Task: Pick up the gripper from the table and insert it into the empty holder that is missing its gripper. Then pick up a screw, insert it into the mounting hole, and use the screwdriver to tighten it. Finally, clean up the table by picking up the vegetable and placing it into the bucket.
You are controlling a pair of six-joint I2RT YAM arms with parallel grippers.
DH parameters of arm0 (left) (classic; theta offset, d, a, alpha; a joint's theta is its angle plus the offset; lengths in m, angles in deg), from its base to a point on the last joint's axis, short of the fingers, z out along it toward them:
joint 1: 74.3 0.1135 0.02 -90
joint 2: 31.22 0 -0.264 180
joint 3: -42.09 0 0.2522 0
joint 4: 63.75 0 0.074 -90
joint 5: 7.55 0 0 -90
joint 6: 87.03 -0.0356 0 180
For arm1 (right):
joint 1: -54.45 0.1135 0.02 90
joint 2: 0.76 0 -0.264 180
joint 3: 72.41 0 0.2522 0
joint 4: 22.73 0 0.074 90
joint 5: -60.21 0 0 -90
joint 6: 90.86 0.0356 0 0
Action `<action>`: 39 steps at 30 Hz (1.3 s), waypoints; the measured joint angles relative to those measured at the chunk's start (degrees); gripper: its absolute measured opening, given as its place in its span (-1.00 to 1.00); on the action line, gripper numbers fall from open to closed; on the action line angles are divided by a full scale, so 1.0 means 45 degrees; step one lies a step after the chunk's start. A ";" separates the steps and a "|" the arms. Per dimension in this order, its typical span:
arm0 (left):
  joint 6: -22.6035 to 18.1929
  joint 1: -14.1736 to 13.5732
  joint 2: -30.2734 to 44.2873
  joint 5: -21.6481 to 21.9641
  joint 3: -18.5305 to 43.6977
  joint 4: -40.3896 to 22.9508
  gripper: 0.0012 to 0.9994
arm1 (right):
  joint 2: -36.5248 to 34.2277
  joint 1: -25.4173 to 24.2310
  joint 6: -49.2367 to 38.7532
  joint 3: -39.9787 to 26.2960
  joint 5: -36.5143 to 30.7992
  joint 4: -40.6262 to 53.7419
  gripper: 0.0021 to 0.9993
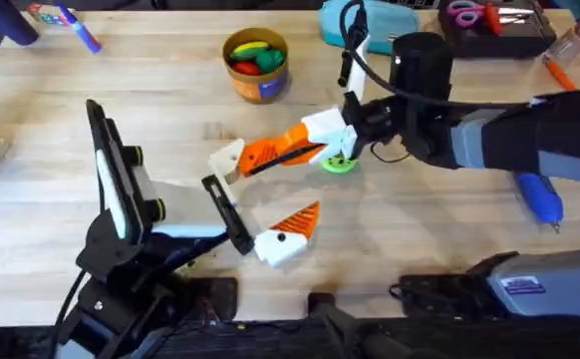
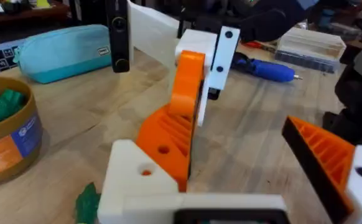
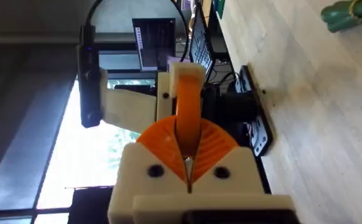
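Both arms are built of black links, with a black cable looped at the right arm (image 1: 420, 70). The right gripper (image 1: 270, 155) is fitted with white-based, ribbed orange fingers (image 3: 188, 134), fastened by dark screws.

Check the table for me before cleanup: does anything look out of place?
A green vegetable lies loose on the table under the left gripper, outside the bucket. The holder has one end bare.
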 joint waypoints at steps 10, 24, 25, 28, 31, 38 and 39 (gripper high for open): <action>0.0000 0.0003 0.0000 0.0021 0.0000 -0.0005 0.99 | -0.0013 0.0031 -0.1112 0.0000 -0.0173 -0.0001 -0.98; -0.0044 0.0003 0.0000 0.0144 0.0000 0.0000 0.99 | -0.0013 0.0331 -0.1928 0.0000 -0.0439 -0.0283 -0.98; -0.0044 0.0003 0.0000 0.0145 0.0000 0.0000 0.99 | -0.0014 0.0335 -0.1922 0.0000 -0.0468 -0.0283 -0.98; -0.0043 0.0014 0.0000 0.0150 0.0000 -0.0001 0.99 | -0.0014 0.0342 -0.1815 0.0000 -0.0610 -0.0301 -0.98; -0.0039 0.0028 0.0000 0.0149 0.0000 -0.0005 0.99 | -0.0014 0.0384 -0.1710 0.0000 -0.0824 -0.0343 -0.98; 0.0032 0.0028 0.0000 0.0135 0.0000 -0.0019 0.99 | -0.0017 0.0497 -0.1226 -0.0005 -0.1398 -0.0412 -0.98; 0.0055 0.0028 0.0000 0.0140 0.0000 -0.0019 0.99 | -0.0013 0.0505 -0.1156 -0.0005 -0.1493 -0.0432 -0.98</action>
